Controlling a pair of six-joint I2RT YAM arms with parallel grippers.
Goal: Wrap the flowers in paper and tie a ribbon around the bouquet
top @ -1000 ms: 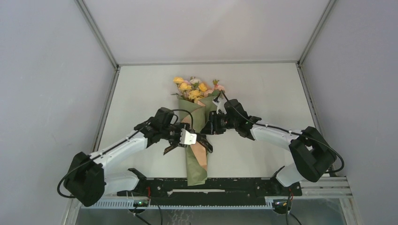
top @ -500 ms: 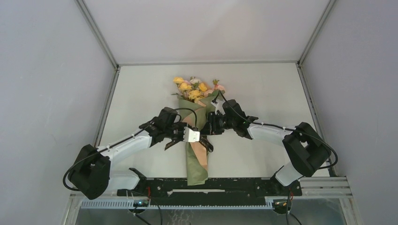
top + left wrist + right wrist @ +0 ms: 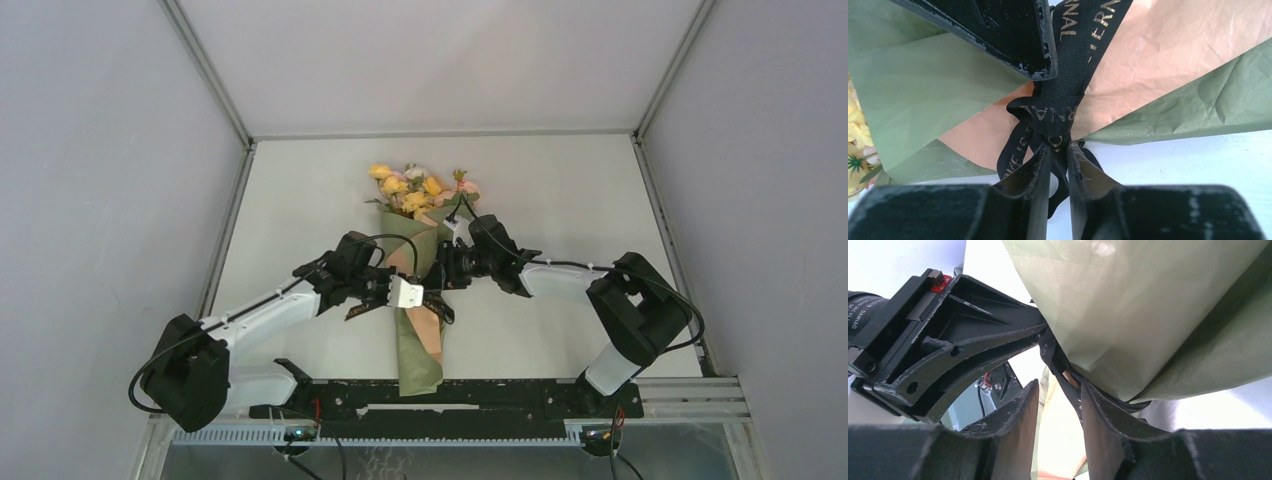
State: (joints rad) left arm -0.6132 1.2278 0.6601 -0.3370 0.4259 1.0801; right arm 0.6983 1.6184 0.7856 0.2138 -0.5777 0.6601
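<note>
The bouquet lies along the table's middle, with the flowers (image 3: 412, 188) at its far end and the olive paper (image 3: 417, 352) reaching toward me. In the left wrist view the peach lining (image 3: 1168, 45) shows beside the green paper (image 3: 923, 95). The black ribbon (image 3: 1060, 85) with gold lettering is knotted round the cone's waist. My left gripper (image 3: 1060, 148) (image 3: 428, 298) is shut on a ribbon strand just below the knot. My right gripper (image 3: 1058, 387) (image 3: 441, 270) stands open at the cone's right side, the ribbon (image 3: 1068, 382) lying against its right finger (image 3: 1098, 410).
The two grippers nearly touch at the knot. The left gripper's finger (image 3: 948, 345) fills the upper left of the right wrist view. The right gripper's finger (image 3: 1003, 30) hangs over the paper in the left wrist view. Grey walls (image 3: 110, 200) enclose the white table (image 3: 560, 190).
My left gripper's jaws have narrowed onto the ribbon while staying at the knot. The right arm's elbow has swung inward to the left. The bouquet has not moved.
</note>
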